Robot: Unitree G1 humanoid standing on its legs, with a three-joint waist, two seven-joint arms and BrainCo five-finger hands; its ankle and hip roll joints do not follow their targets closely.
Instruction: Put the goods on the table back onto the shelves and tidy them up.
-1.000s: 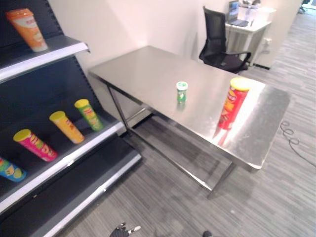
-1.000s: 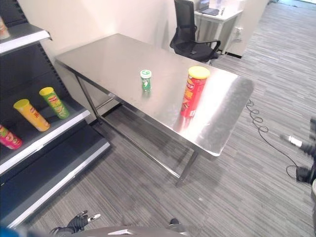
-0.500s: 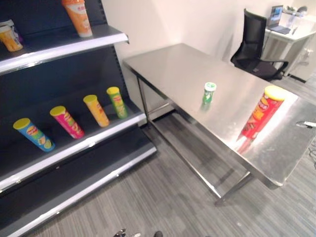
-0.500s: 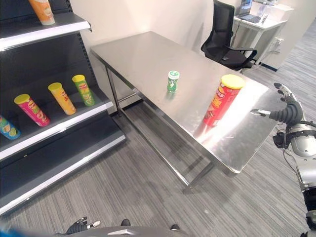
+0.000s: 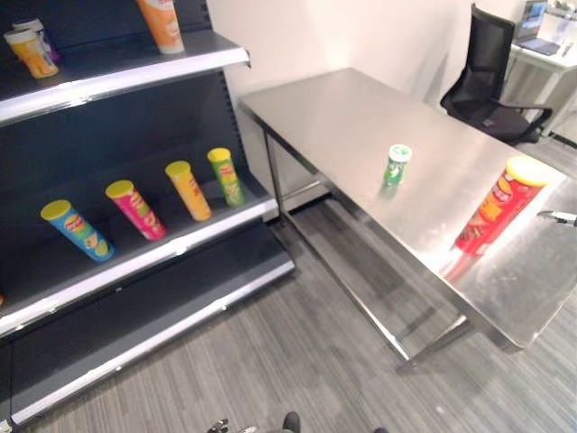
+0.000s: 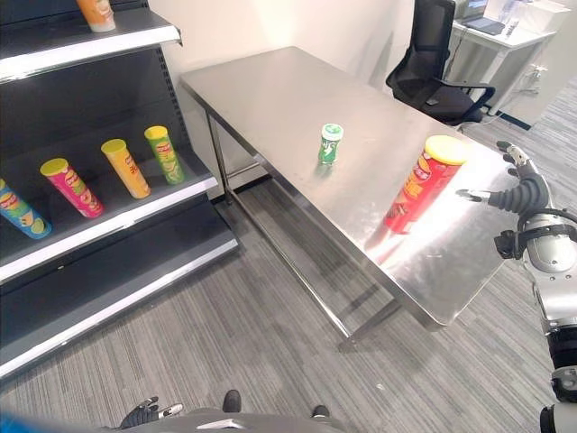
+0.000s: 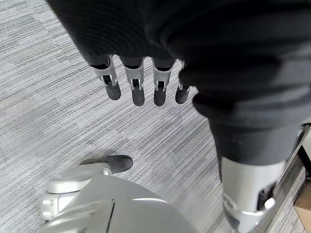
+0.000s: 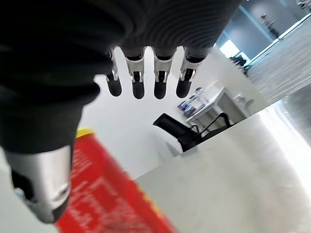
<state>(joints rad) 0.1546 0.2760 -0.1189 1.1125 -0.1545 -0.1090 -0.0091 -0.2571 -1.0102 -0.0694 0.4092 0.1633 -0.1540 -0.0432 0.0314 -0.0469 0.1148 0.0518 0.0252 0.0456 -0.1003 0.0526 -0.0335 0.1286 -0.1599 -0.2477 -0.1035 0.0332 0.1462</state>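
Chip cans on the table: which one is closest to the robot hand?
The tall red can with the yellow lid; the right robot hand is beside it. The small green can stands farther away.

R hand [image 6: 526, 193]: dark ribbed cover over back + wrist; silver fingers w/ dark tips.
R forearm: silver-grey, rounded segments, black collar at wrist.
L hand [image 7: 146, 58]: same black ribbed cover; silver fingers in a row, dark rounded tips.
Thumbs: silver cylinder, small screws nr tip.

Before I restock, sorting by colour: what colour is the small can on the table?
Green, with a white lid; the right eye view shows it best.
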